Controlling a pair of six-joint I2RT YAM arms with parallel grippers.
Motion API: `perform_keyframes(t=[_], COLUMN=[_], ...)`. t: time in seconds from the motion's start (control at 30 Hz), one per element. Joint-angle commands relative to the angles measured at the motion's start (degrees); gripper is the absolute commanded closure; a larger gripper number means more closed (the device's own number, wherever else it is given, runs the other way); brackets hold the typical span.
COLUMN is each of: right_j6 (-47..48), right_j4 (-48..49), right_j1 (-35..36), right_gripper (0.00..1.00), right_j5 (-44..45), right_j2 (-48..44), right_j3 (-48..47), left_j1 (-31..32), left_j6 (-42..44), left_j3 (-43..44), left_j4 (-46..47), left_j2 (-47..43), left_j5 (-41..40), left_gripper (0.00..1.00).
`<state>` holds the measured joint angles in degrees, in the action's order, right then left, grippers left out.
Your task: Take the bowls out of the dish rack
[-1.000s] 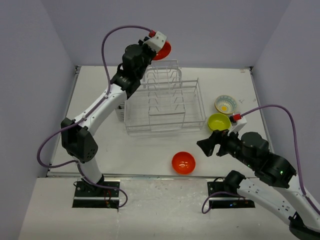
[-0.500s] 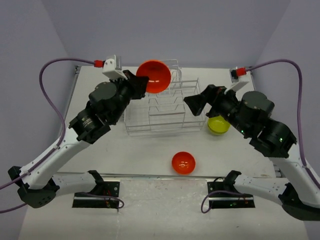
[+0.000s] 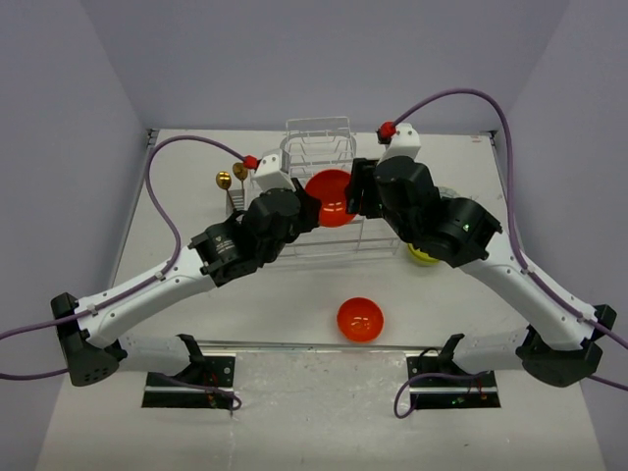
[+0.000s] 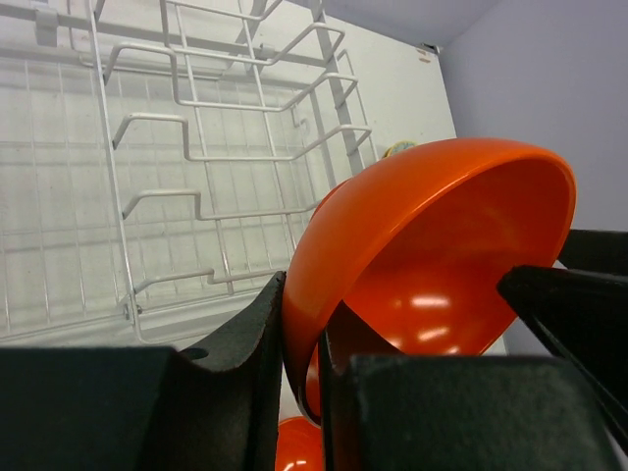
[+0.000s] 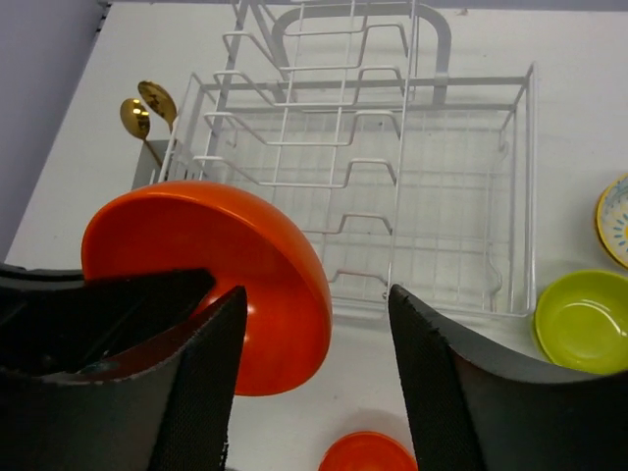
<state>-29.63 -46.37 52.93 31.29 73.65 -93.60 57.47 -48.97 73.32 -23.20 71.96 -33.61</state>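
My left gripper [image 3: 316, 208] is shut on the rim of a glossy orange-red bowl [image 3: 330, 197] and holds it in the air over the front of the white wire dish rack [image 3: 316, 137]. In the left wrist view the fingers [image 4: 250, 339] pinch the bowl's wall [image 4: 442, 255]. My right gripper [image 3: 359, 198] is open right beside that bowl; in its wrist view [image 5: 316, 290] the bowl's edge [image 5: 265, 275] shows between the spread jaws. No bowl shows in the rack [image 5: 392, 177]. A second orange bowl [image 3: 360, 319] sits on the table.
A lime-green bowl [image 5: 584, 319] and a pale patterned bowl [image 5: 616, 221] sit right of the rack. Two gold spoons [image 3: 232, 179] stand at the rack's left end. Both arms cross over the rack's middle.
The left arm has carried the orange bowl down and toward the rack's front. The right arm has swung left and closed in on the bowl, now covering the green bowl.
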Motion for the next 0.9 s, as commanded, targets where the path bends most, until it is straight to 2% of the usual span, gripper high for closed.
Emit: perform_keyframes(t=[0.0, 0.1, 0.37, 0.5, 0.67, 0.7, 0.73, 0.77, 0.8, 0.87], right_j6=[1.1, 1.4, 2.4, 1.9, 0.7, 0.5, 0.0, -0.7, -1.4, -3.1], right_j4=[-1.2, 0.3, 3.7, 4.8, 5.9, 5.8, 5.2, 4.8, 2.7, 0.5], right_j1=[0.2, 0.2, 0.2, 0.2, 0.3, 0.2, 0.2, 0.0, -0.3, -1.9], right_gripper=[0.42, 0.64, 0.67, 1.00, 1.00, 1.00, 1.00, 1.00, 1.00, 1.00], right_j5=[6.4, 6.0, 3.5, 2.8, 1.7, 1.8, 1.9, 2.0, 1.9, 1.4], right_j2=[-0.3, -1.4, -2.9, -3.3, -4.6, -5.1, -5.5, -6.7, -7.5, -10.6], right_j3=[0.1, 2.8, 5.1, 5.9, 7.1, 7.3, 7.6, 7.9, 8.3, 9.2], left_j1=[0.5, 0.6, 0.8, 0.8, 0.8, 0.8, 0.8, 0.8, 0.8, 0.8], left_j6=[-2.8, -3.0, -2.6, -2.7, -2.5, -1.6, -0.8, 1.0, 2.0, 4.7], left_j3=[1.5, 1.5, 0.7, 0.7, -0.8, -0.2, 0.1, 1.3, 2.4, 6.3], left_j4=[2.4, 2.5, 5.7, 6.3, 9.9, 9.9, 9.7, 9.0, 7.7, 2.2], left_j2=[-0.8, -0.5, -1.7, -2.1, -3.2, -3.2, -3.3, -3.3, -3.3, -3.2], left_j5=[-3.6, -3.0, 1.6, 2.9, 6.3, 6.4, 6.3, 6.1, 5.6, 2.2], left_gripper=[1.00, 1.00, 1.00, 1.00, 1.00, 0.95, 0.75, 0.06, 0.00, 0.00])
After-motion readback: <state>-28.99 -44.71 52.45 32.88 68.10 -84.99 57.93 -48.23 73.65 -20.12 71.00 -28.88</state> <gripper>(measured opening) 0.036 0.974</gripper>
